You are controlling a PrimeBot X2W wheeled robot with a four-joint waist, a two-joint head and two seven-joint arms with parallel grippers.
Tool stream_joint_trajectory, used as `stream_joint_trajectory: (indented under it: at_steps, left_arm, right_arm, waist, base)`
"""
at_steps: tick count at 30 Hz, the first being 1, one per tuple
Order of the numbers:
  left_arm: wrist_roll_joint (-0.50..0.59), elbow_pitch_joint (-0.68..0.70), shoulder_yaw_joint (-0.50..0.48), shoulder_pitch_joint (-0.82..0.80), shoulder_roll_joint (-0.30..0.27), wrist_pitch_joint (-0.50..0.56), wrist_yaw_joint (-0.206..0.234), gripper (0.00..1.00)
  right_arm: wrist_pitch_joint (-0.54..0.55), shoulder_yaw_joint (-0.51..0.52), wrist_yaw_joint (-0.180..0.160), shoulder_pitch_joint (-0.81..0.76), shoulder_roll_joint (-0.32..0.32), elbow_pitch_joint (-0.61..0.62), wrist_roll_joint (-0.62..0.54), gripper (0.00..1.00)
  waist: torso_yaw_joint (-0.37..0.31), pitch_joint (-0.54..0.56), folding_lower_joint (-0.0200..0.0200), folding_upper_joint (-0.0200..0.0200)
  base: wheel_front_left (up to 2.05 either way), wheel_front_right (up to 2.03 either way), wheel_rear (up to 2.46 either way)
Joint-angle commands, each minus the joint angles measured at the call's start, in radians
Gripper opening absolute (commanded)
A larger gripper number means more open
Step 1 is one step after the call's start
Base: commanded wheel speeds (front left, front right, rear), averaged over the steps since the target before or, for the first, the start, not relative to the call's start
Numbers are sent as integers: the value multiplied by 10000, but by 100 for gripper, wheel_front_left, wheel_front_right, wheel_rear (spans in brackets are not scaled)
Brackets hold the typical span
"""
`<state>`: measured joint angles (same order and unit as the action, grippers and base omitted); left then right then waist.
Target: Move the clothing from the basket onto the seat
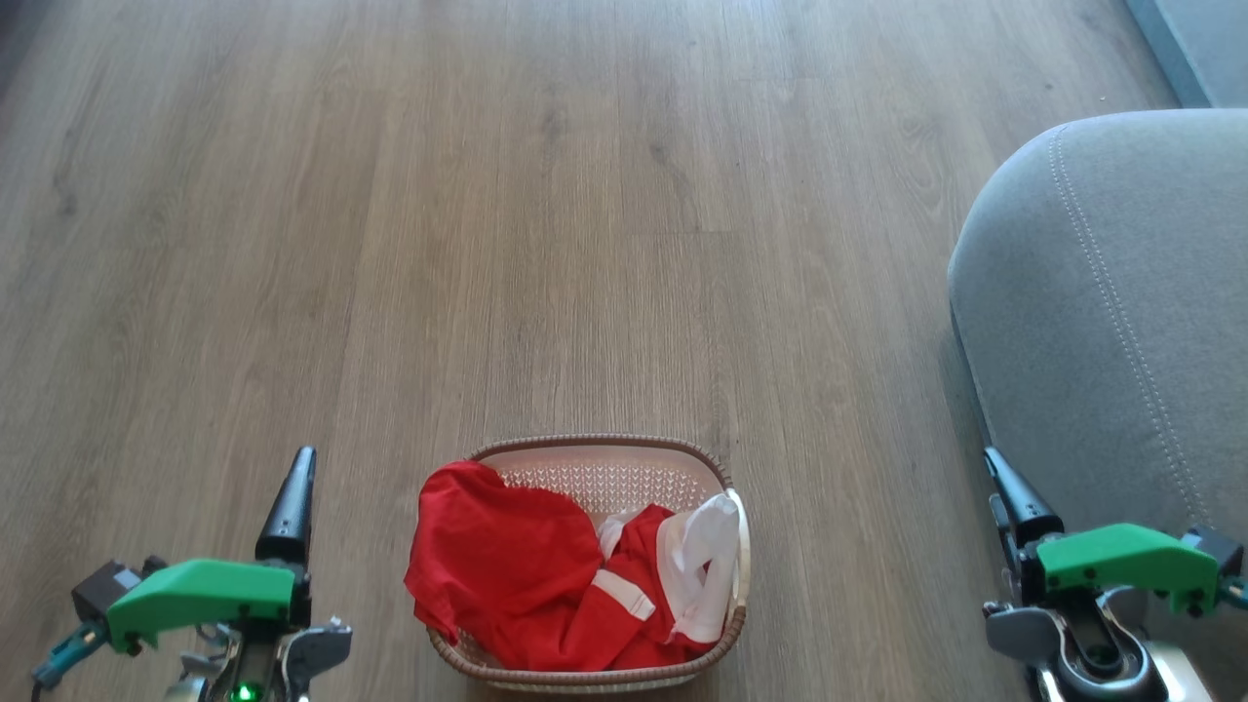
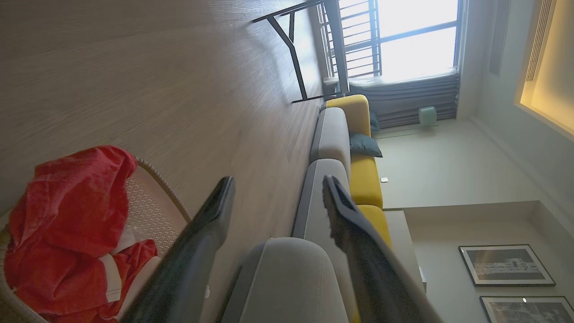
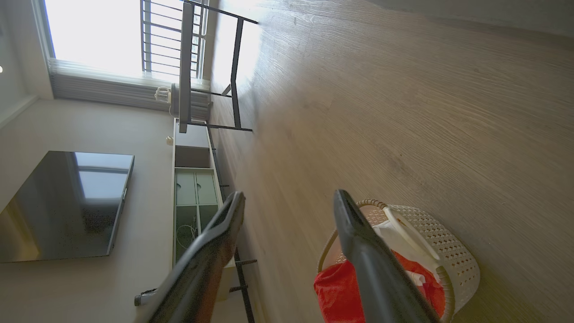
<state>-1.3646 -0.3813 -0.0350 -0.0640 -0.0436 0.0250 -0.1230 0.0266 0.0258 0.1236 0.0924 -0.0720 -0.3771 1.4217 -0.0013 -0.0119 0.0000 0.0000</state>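
Note:
The cream-white basket with a brown rim stands on the wood floor just in front of me, and the red clothing with white stripes is heaped inside it. To the right, the grey seat shows its rounded corner and stitching. My left gripper hovers left of the basket and my right gripper right of it, beside the seat. In the left wrist view my left gripper is open and empty, with the clothing, basket and seat beyond. The right gripper is open too, near the basket and clothing.
Bare wood floor stretches ahead of the basket. A black-framed table stands by the window at the far end. A low cabinet and a TV line one wall, and a grey-and-yellow sofa lines the other.

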Motion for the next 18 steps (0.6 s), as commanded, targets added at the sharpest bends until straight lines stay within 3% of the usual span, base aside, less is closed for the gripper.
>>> stream_joint_trajectory:
  at_steps: [1, 18]
  left_arm:
    - [183, 276, -22, -624, -187, -85, -19, 100]
    - [3094, 521, 85, -1000, -247, -585, -29, 100]
  right_arm:
    - [-103, -86, 17, 646, -247, 275, -158, 100]
    - [-602, -766, 27, 1215, -526, 473, -2678, 100]
  waist:
    - [0, -1, 0, 0]
    - [-24, -48, 0, 0]
  base:
    - [0, 0, 0]
    - [0, 0, 0]
